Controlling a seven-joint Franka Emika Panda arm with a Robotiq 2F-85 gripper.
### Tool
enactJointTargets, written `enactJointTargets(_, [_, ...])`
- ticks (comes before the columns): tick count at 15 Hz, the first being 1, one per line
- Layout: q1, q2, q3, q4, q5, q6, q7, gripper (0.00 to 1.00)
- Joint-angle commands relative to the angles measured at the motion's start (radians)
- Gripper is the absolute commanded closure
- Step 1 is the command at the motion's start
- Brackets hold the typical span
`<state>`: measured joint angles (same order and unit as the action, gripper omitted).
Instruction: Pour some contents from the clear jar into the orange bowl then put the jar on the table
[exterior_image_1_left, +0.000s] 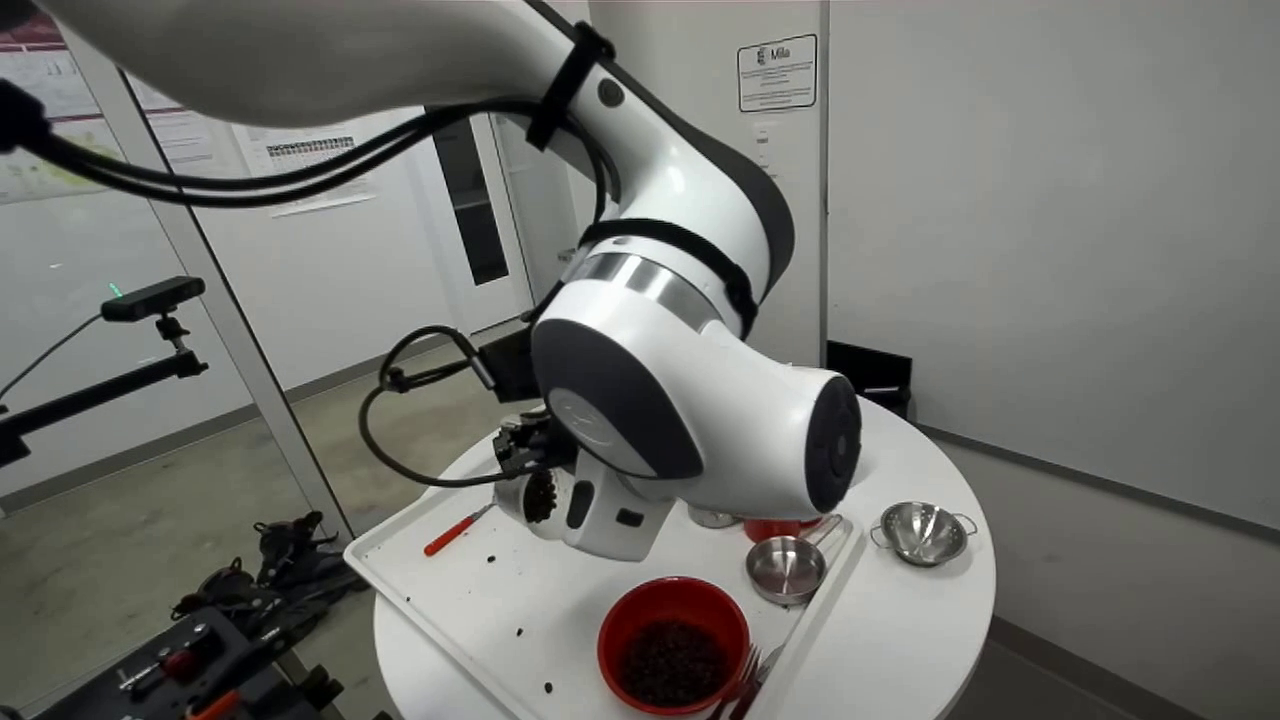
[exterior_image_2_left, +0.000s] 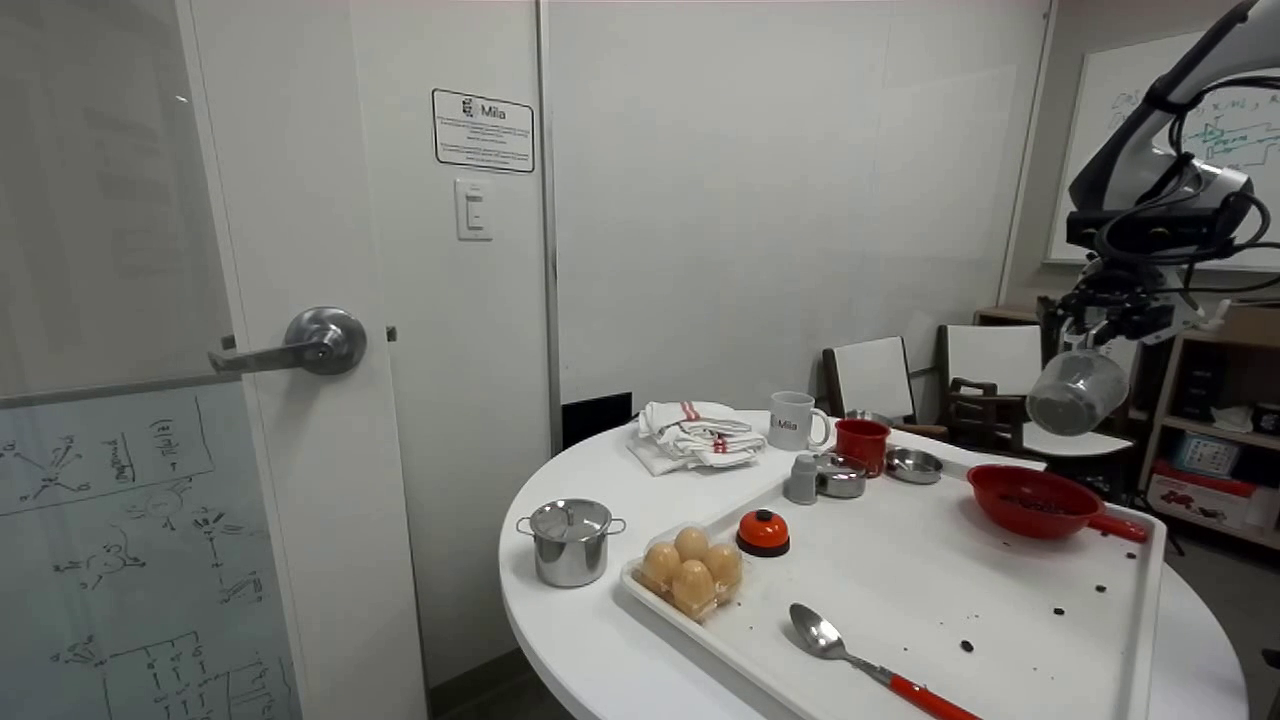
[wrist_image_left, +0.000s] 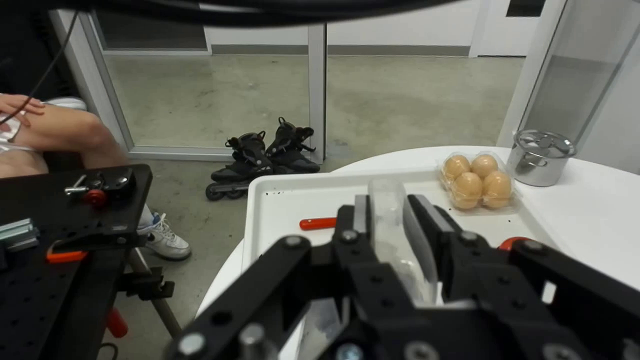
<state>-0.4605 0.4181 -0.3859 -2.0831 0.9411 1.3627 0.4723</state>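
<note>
White round table (exterior_image_1_left: 905, 630) first: it is where the jar must end up, and that step is outstanding. Arm (exterior_image_1_left: 680, 180) reaches over it, its wrist above the tray (exterior_image_2_left: 900, 570). Red-orange bowl (exterior_image_1_left: 675, 600) sits on the tray with a bed of dark bits (exterior_image_1_left: 672, 662) in its bottom; I judge some pouring done, though nothing here proves they came from my jar. My gripper (wrist_image_left: 389, 220) is clamped, pads either side of a see-through part of the clear jar (exterior_image_2_left: 1078, 392), which both exterior views show held in the air, tilted, apart from the bowl. Whether it hangs directly over the bowl I cannot tell. In an exterior view a dark patch (exterior_image_1_left: 540, 497) shows at the jar, probably remaining contents; amount unreadable. No falling stream visible. Smallest: a few stray bits (exterior_image_2_left: 967, 646) on the tray, likely spill. Estimate: pouring finished or nearly so. Left for me: decide whether more goes in, bring the jar upright, lower it to the table, release.
</note>
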Motion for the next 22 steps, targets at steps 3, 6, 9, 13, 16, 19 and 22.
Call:
enactJointTargets(3, [-0.057, 0.083, -0.029, 0.089, 0.067, -0.130, -0.015, 0.94])
enactJointTargets(6, [-0.076, 0.120, -0.023, 0.122, 0.087, -0.209, -0.029, 0.94])
enactJointTargets(9, [-0.088, 0.152, -0.024, 0.151, 0.109, -0.276, -0.047, 0.94])
enactJointTargets(13, [-0.109, 0.197, -0.024, 0.191, 0.142, -0.358, -0.067, 0.94])
enactJointTargets(16, [-0.125, 0.224, -0.026, 0.216, 0.163, -0.404, -0.073, 0.94])
enactJointTargets(19, [-0.139, 0.246, -0.025, 0.237, 0.179, -0.437, -0.077, 0.94])
enactJointTargets(22, [-0.148, 0.263, -0.025, 0.254, 0.186, -0.465, -0.079, 0.94])
